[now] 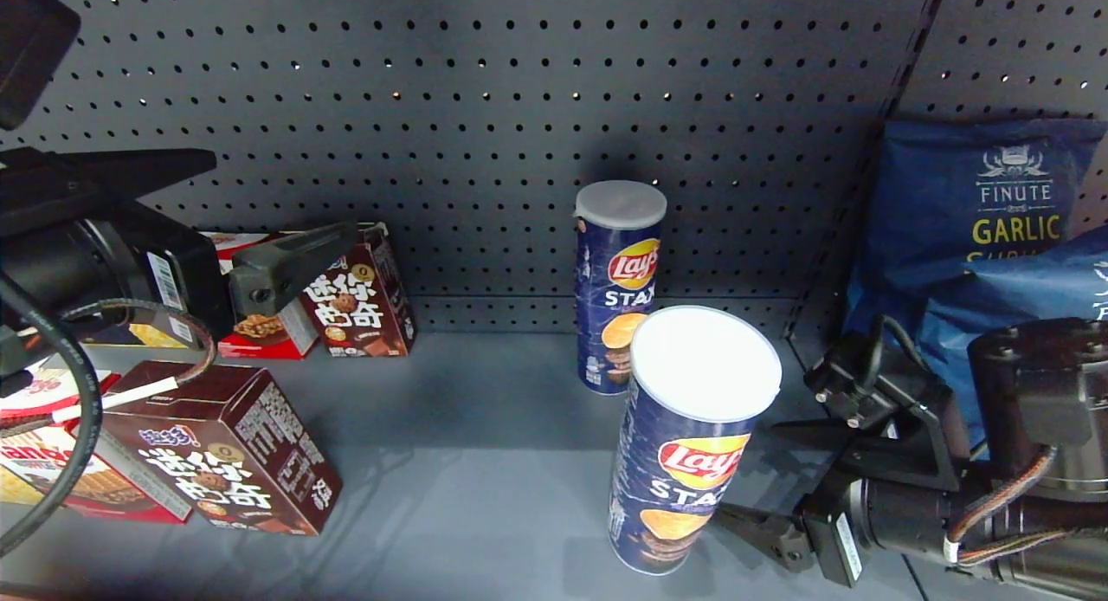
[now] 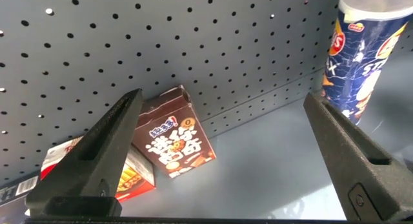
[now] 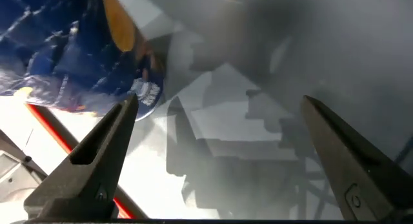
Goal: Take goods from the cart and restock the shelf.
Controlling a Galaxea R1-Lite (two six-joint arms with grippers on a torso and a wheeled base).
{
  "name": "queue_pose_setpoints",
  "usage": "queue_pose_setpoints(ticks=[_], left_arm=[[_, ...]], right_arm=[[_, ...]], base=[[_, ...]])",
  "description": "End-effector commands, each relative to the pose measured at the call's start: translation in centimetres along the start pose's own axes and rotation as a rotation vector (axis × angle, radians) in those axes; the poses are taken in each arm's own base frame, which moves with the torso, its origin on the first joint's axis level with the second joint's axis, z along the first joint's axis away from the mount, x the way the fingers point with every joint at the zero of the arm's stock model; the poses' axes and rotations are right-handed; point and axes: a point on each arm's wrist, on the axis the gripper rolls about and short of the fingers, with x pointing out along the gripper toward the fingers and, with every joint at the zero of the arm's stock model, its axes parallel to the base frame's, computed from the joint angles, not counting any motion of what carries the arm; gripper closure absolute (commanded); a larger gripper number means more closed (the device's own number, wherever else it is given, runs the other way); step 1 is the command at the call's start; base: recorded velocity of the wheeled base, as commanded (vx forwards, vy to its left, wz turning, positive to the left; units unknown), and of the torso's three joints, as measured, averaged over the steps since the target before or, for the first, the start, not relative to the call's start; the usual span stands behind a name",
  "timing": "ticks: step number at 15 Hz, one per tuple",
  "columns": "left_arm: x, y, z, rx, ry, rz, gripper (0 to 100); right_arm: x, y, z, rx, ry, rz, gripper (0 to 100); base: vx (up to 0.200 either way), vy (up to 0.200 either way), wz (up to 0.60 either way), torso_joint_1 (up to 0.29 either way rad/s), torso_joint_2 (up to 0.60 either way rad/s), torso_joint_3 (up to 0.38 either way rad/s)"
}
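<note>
Two blue chip cans with white lids stand upright on the grey shelf [image 1: 485, 462]. One can [image 1: 621, 281] is near the pegboard, the other can [image 1: 692, 436] is nearer the front. My right gripper [image 1: 751, 473] is open just to the right of the front can, low by its base, with nothing between its fingers. In the right wrist view the gripper [image 3: 219, 100] is open over bare shelf, with the can's lower end [image 3: 97, 56] beside one finger. My left gripper [image 1: 284, 194] hangs open at the shelf's left, empty, over the boxes. From its wrist, the left gripper [image 2: 222, 98] frames a brown cookie box [image 2: 174, 137].
Brown cookie boxes stand at the back left [image 1: 359, 294] and at the front left [image 1: 225, 454], with red-and-white boxes [image 1: 260, 324] beside them. Blue chip bags [image 1: 978, 237] fill the right section past a seam between panels. Bare shelf lies between the boxes and the cans.
</note>
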Motion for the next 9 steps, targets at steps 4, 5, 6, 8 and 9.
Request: queue_pose_setpoints(ticks=[4, 5, 6, 8, 9], left_arm=[[0.09, 0.02, -0.16, -0.011, 0.007, 0.002, 0], [0.09, 0.01, -0.21, -0.012, 0.008, 0.002, 0], [0.09, 0.01, -0.21, -0.012, 0.008, 0.002, 0], [0.10, -0.01, -0.25, -0.012, 0.010, 0.001, 0], [0.10, -0.02, -0.29, -0.013, 0.012, 0.002, 0]], right_arm=[[0.39, 0.34, -0.08, -0.008, 0.012, 0.011, 0], [0.60, 0.36, -0.16, -0.009, 0.019, 0.012, 0], [0.64, 0.37, -0.18, -0.009, 0.021, 0.012, 0], [0.95, 0.40, -0.26, -0.009, 0.030, 0.014, 0], [1.06, 0.43, -0.14, -0.010, 0.028, 0.015, 0]], base=[[0.000, 0.000, 0.00, 0.000, 0.00, 0.000], [0.000, 0.000, 0.00, 0.000, 0.00, 0.000], [0.000, 0.000, 0.00, 0.000, 0.00, 0.000], [0.000, 0.000, 0.00, 0.000, 0.00, 0.000], [0.000, 0.000, 0.00, 0.000, 0.00, 0.000]])
